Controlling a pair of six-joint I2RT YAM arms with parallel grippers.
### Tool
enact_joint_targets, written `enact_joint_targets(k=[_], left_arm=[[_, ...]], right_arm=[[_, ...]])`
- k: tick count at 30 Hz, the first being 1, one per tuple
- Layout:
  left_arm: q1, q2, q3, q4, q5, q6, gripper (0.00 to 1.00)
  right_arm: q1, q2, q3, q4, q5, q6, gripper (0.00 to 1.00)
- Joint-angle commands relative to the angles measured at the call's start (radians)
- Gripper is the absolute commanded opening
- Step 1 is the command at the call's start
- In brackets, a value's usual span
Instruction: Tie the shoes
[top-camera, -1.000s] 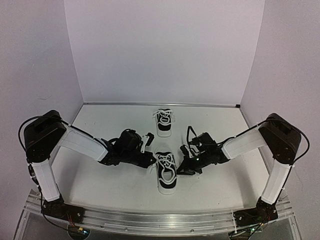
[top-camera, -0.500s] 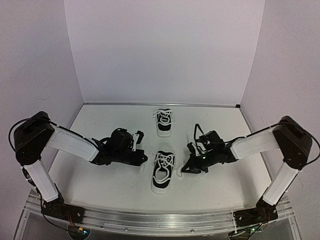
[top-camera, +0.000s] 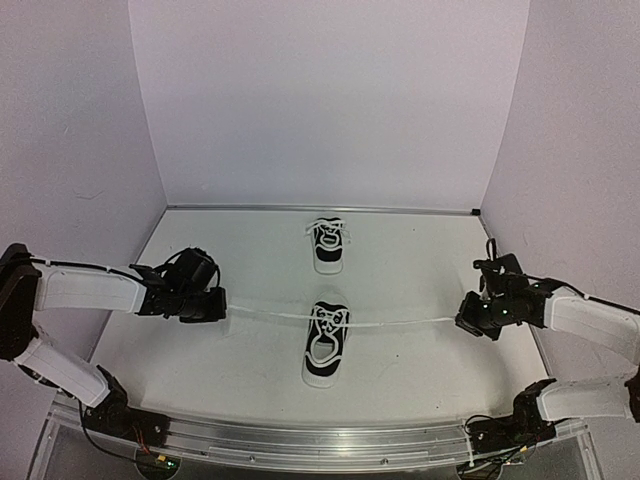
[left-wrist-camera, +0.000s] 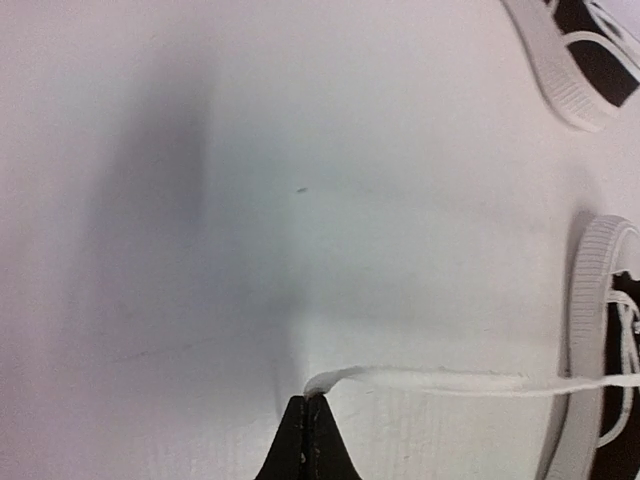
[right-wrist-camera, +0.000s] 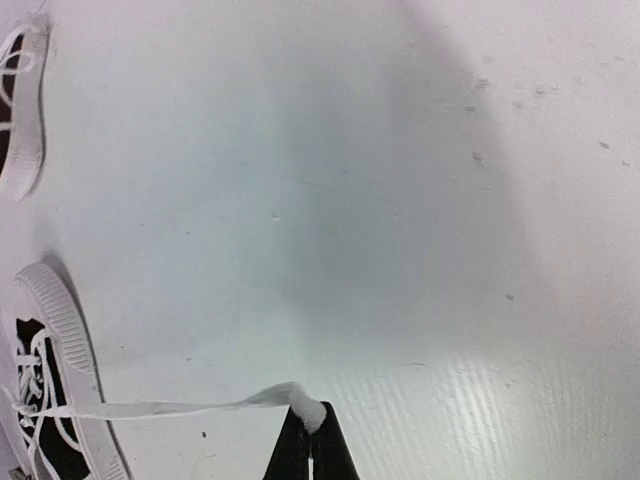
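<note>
Two black sneakers with white soles lie on the white table. The near shoe (top-camera: 326, 342) lies in the middle, toe away from me; it also shows in the left wrist view (left-wrist-camera: 608, 350) and in the right wrist view (right-wrist-camera: 55, 400). Its white laces are pulled taut to both sides. My left gripper (top-camera: 218, 312) is shut on the left lace end (left-wrist-camera: 400, 381), far left of the shoe. My right gripper (top-camera: 466, 326) is shut on the right lace end (right-wrist-camera: 200, 406), far right of it. The far shoe (top-camera: 327, 244) lies at the back with its laces bunched on top.
Pale walls enclose the table on three sides. The far shoe's sole shows at the top right of the left wrist view (left-wrist-camera: 560, 60) and at the top left of the right wrist view (right-wrist-camera: 22, 110). A metal rail (top-camera: 320, 440) runs along the near edge.
Both grippers have moved outward from beside the near shoe, left going left and right going right, drawing the laces out straight. The near shoe has shifted slightly.
</note>
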Motion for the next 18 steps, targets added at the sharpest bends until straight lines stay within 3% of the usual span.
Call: enact_joint_targets(k=[1, 8, 15, 18], left_arm=[[0.041, -0.060, -0.036, -0.103, -0.080, -0.036, 0.00], [0.049, -0.037, -0.054, -0.084, -0.033, 0.000, 0.00], [0.044, 0.073, 0.008, -0.030, 0.149, 0.153, 0.00], [0.044, 0.114, 0.030, -0.036, 0.158, 0.157, 0.09]], right_arm=[[-0.016, -0.126, 0.002, -0.197, 0.194, 0.093, 0.00], [-0.026, -0.110, -0.029, -0.203, 0.190, 0.094, 0.00], [-0.025, 0.121, -0.026, 0.000, -0.038, -0.058, 0.01], [-0.025, 0.165, -0.018, 0.035, -0.063, -0.089, 0.09]])
